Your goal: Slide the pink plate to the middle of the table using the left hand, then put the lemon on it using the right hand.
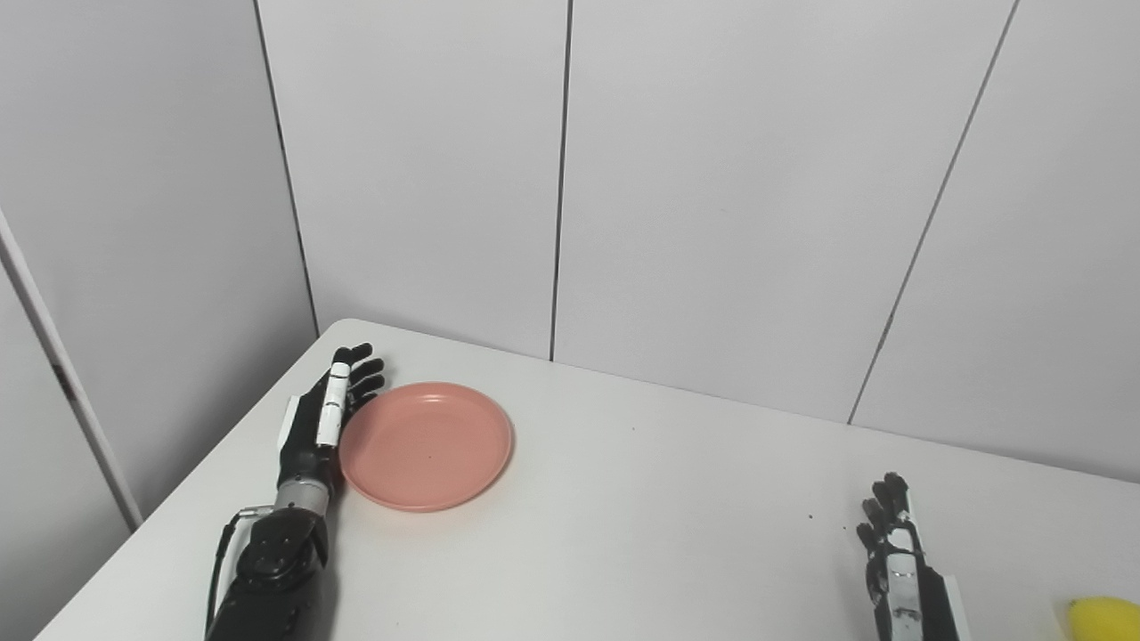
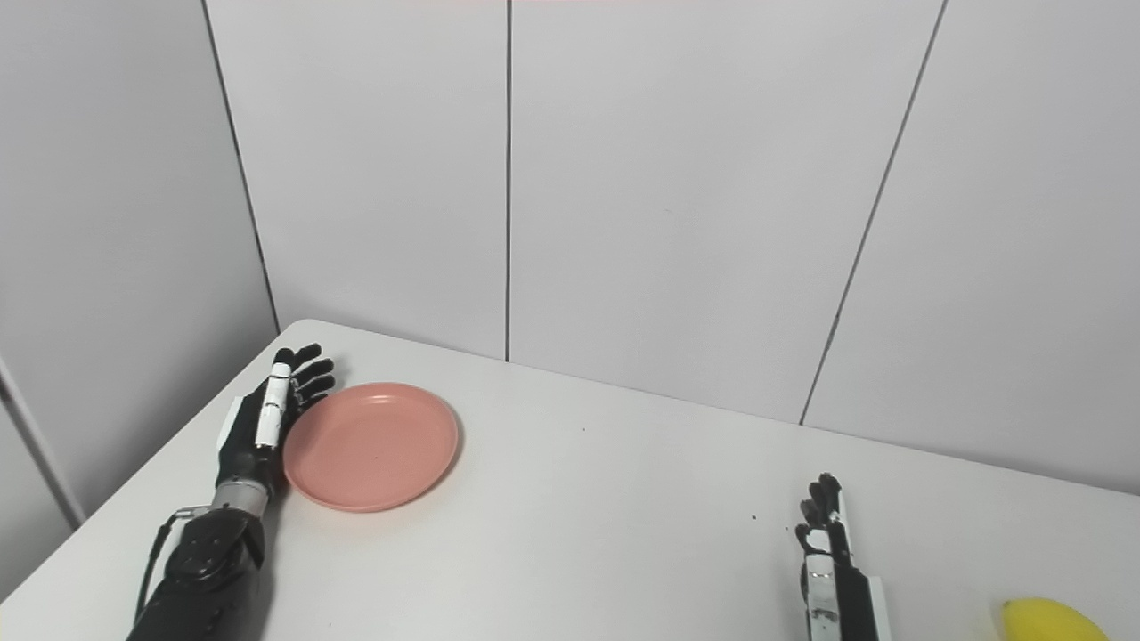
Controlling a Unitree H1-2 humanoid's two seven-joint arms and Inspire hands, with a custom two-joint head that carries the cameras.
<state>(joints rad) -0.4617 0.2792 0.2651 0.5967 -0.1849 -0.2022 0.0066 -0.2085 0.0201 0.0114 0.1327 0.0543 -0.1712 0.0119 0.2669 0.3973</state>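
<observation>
The pink plate (image 1: 426, 445) lies flat on the left part of the white table (image 1: 641, 499), with nothing on it. My left hand (image 1: 328, 414) stands on edge against the plate's left rim, open, its fingers stretched toward the far wall. The yellow lemon (image 2: 1051, 620) rests at the table's near right corner, partly cut off by the picture's edge. My right hand (image 2: 828, 556) is a little left of the lemon and apart from it, fingers straight and open, holding nothing.
Grey wall panels close off the back and left of the table. The table's left edge (image 1: 223, 445) runs just beside my left arm. A few small dark specks (image 1: 810, 516) dot the surface near the right hand.
</observation>
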